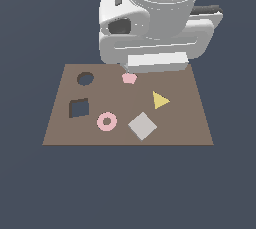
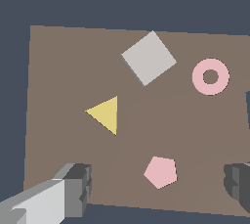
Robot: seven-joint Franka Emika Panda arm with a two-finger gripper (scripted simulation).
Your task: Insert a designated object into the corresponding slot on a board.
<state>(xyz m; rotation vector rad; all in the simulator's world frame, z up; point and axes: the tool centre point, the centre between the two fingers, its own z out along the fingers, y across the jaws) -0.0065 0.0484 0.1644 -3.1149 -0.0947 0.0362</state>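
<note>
The arm (image 1: 150, 18) hangs high over the far edge of the board (image 1: 190, 123), so every piece stays visible. The claw (image 2: 158, 184) is spread wide and empty, straddling the pink pentagon (image 2: 160, 171). The grey tile (image 1: 142, 125) lies loose near the front, well apart from the square slot (image 1: 79, 108).

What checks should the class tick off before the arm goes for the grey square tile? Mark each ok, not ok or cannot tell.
1. Grey tile lies flat, nothing on it: ok.
2. Square slot unblocked: ok.
3. Pincer open and holding nothing: ok.
4. Pincer directly over the tile: not ok; pink pentagon sits between its fingers.
5. Tile's corners lined up with the slot: cannot tell.
</note>
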